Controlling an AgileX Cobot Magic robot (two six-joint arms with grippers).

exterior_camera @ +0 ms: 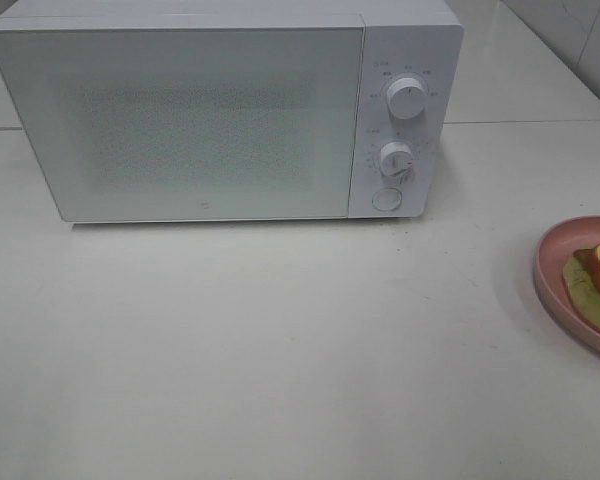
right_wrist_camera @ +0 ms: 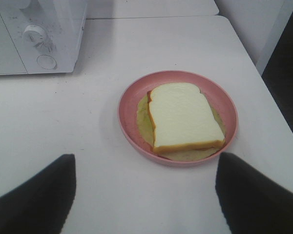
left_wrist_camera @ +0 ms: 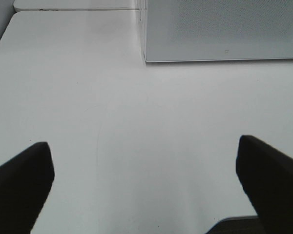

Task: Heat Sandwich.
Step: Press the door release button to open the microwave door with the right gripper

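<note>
Right end effector [right_wrist_camera: 146, 161], jaws apart, near sandwich [right_wrist_camera: 185, 117]

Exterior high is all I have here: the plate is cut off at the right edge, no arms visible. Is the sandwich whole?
Observer: Yes, the right wrist view shows the sandwich whole on the pink plate.
Operator: Right gripper?
Observer: The right gripper is open, near the plate, holding nothing.
Operator: Left?
Observer: The left gripper is open over the table before the microwave, holding nothing.
</note>
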